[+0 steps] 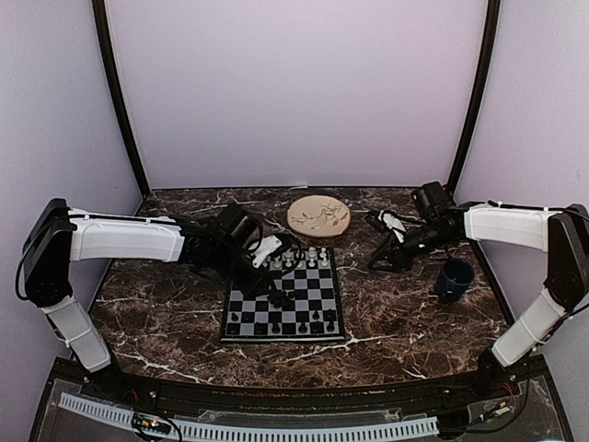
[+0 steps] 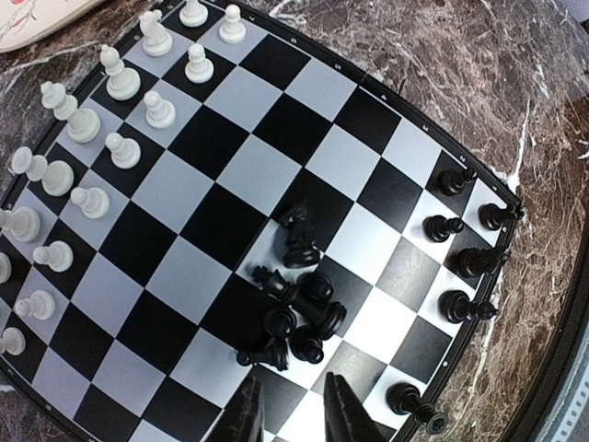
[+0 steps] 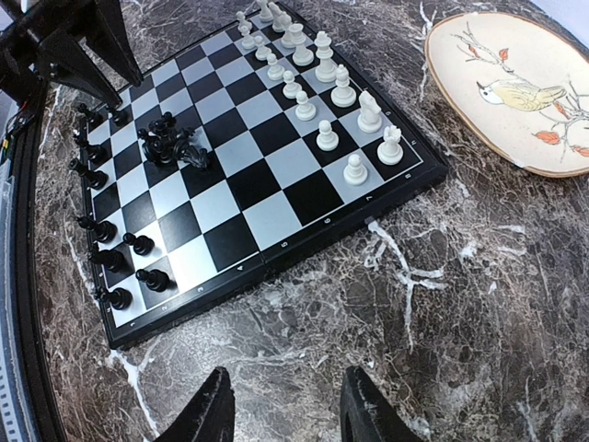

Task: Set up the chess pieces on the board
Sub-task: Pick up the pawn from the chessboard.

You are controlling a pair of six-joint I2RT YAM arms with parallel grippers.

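The board [image 2: 248, 175] lies flat on the marble table. White chess pieces [image 2: 120, 83] stand in two rows along its far side. Several black pieces [image 2: 294, 313] lie tumbled in a heap near the board's middle, and other black ones [image 2: 460, 258] stand along the near edge. My left gripper [image 2: 290, 414] hovers just behind the heap, jaws a little apart and empty. From the right wrist view I see the board [image 3: 267, 175], the white rows [image 3: 322, 101] and the black heap [image 3: 170, 143]. My right gripper [image 3: 290, 410] is open over bare marble, right of the board.
A round beige plate [image 1: 318, 215] with a bird pattern sits behind the board. A dark blue mug [image 1: 454, 279] stands at the right, near the right arm. Curved black posts and pale walls enclose the table.
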